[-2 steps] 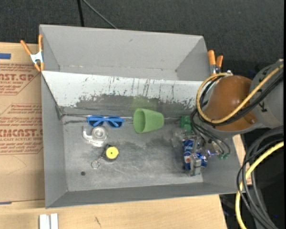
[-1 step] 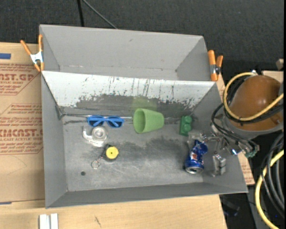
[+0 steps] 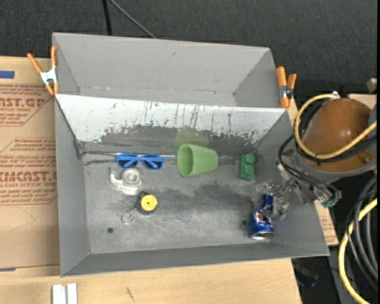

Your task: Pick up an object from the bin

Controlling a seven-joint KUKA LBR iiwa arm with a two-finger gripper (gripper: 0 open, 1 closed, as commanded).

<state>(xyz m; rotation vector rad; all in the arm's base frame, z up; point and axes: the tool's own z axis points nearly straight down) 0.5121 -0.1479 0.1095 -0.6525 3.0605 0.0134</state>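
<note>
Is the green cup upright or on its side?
On its side: the green cup rests its tapered wall on the bin floor.

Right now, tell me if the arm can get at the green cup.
Probably yes. The green cup lies on its side on bare floor with nothing on it; only the small green block sits near the way from the arm.

Bin [image 3: 177, 94] was matt grey metal, its sloping wall scratched and scuffed dark, cup [image 3: 196, 160] was smooth green plastic, sunglasses [image 3: 140, 162] were glossy blue plastic, crumpled can [image 3: 263, 220] was shiny metal, disc [image 3: 149, 202] was yellow plastic.
</note>
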